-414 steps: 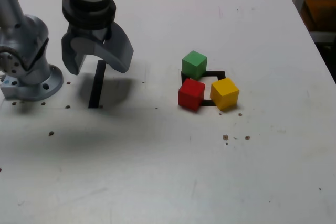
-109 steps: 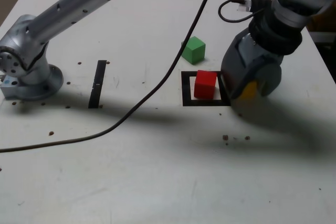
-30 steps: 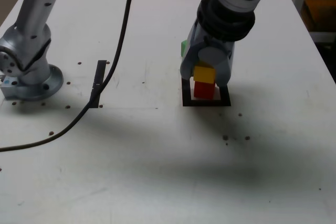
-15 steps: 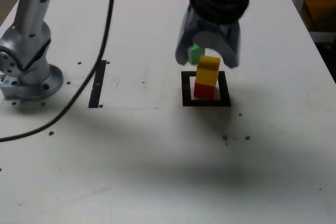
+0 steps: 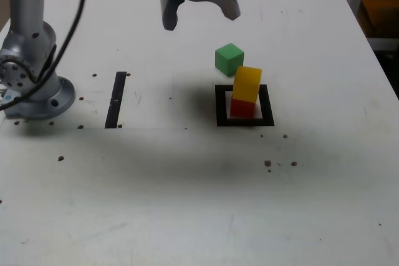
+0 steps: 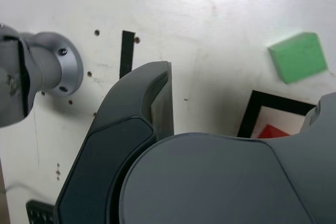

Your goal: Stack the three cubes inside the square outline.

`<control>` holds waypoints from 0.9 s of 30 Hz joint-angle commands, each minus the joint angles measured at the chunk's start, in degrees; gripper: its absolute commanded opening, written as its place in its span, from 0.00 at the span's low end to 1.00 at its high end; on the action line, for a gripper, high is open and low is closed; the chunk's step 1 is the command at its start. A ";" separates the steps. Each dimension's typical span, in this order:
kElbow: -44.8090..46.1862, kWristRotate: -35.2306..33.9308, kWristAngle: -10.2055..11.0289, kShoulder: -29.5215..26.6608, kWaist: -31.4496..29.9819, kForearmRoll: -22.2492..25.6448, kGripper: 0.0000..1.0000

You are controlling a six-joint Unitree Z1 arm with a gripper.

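The exterior view looks down at the tabletop (image 5: 187, 204) from high in front; the wrist view, close, seemingly straight down, shares the green cube (image 5: 229, 59) (image 6: 297, 56).

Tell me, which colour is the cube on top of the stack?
Yellow; the exterior view shows it best.

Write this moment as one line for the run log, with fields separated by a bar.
end effector: open, empty, raised | yellow cube: on red cube inside square outline | green cube: on table, outside outline
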 commanded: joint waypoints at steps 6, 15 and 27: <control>-0.24 -3.63 -4.67 4.89 2.69 -2.15 0.99; -6.67 -23.16 -6.84 11.22 2.18 -1.63 0.99; -4.58 -24.96 -7.58 12.66 3.52 -6.30 0.99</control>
